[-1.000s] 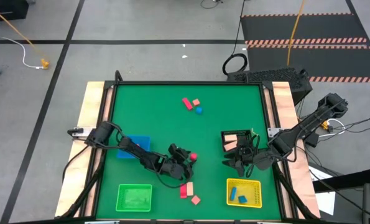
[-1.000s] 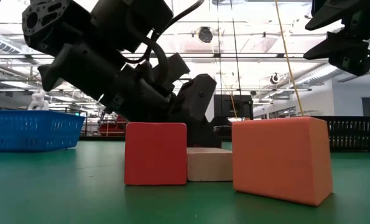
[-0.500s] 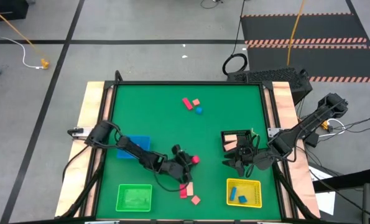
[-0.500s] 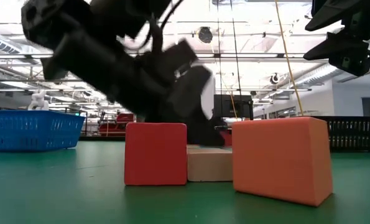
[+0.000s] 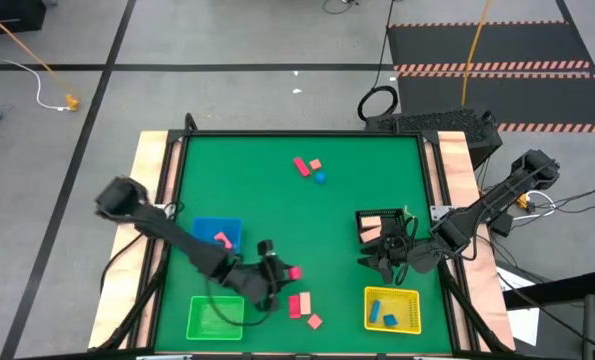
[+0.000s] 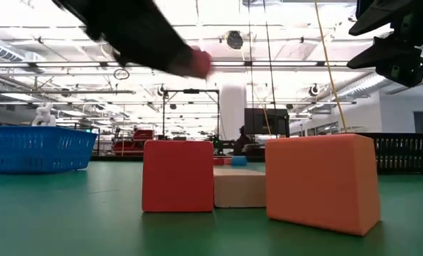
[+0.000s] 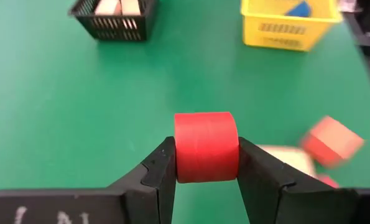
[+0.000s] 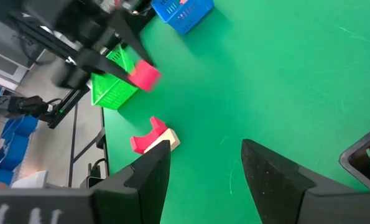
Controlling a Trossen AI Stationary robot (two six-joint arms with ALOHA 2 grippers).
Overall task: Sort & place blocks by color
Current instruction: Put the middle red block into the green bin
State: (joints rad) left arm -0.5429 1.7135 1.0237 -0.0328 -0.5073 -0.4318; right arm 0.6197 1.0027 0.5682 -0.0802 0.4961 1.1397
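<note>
My left gripper is shut on a red round-sided block, above the table near its near edge, between the green tray and a group of blocks. That group holds a red arch, a cream block and a salmon block, all resting flat on the green table. A red bar, a salmon block and a blue block lie toward the far edge. My right gripper hovers open between the black tray and the yellow tray. My left gripper pinches the red block's curved sides between its two fingers, one on each side. The block is lifted clear of the table and sticks out past the fingertips.
The blue tray holds a pink-red piece. The yellow tray holds blue blocks, and the black tray holds cream and salmon pieces. Wooden rails border the table's left and right edges. Open green surface lies in the table's middle.
My left gripper has risen from table height and moved toward the near edge and left, toward the green tray, carrying the red block with it. The red arch, cream and salmon blocks beside it stayed where they were.
</note>
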